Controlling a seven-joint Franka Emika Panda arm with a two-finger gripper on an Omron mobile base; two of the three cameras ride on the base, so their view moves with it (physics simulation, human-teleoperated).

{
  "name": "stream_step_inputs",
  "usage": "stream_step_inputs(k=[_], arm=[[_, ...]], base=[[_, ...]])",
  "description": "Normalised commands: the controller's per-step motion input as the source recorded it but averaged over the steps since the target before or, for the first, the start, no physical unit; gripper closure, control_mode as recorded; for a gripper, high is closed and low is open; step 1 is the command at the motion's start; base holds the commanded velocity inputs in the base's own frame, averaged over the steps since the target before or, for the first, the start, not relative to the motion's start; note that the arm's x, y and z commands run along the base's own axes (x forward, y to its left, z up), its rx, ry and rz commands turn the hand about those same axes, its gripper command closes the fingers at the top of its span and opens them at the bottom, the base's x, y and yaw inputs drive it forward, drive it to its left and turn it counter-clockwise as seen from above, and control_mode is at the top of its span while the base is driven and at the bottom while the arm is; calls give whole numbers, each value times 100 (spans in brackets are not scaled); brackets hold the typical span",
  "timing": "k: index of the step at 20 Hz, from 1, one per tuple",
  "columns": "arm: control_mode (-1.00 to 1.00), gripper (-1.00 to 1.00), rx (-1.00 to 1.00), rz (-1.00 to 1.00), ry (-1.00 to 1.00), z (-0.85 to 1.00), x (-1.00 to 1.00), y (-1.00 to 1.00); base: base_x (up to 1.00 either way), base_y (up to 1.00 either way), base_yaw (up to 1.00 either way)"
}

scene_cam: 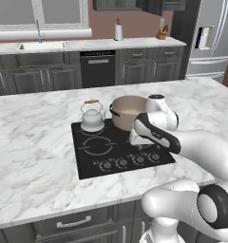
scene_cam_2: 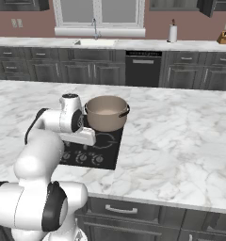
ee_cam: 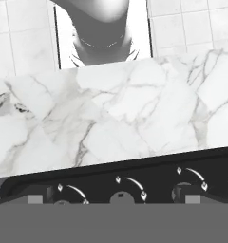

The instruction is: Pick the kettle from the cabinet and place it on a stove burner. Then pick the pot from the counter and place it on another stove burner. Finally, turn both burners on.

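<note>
left base view: kettle [scene_cam: 92, 116] sits on the cooktop [scene_cam: 90, 161] burner at 10 o'clock, pot [scene_cam: 127, 112] on the burner at 1 o'clock, so both placements look done and the knobs remain. pot interior shows a plain beige bottom, apparently empty; kettle lid on, contents unseen. the gripper [scene_cam: 140, 140] hangs low over the knob row [ee_cam: 122, 191] at 6 o'clock, jaws fully apart and holding nothing, probably lined up to turn a knob.
</note>
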Motion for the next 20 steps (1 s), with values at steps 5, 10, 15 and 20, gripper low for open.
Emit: stream_step_inputs(k=[5, 10, 15, 20], arm=[[-100, -100, 0, -6, 4, -25, 13, 6], [-100, -100, 0, -3, 4, -26, 4, 6], [-100, -100, 0, -1, 0, -33, 12, 0], [-100, -100, 0, 0, 0, -36, 19, 0]], base=[[0, 0, 0], [0, 0, 0], [0, 0, 0], [0, 0, 0]])
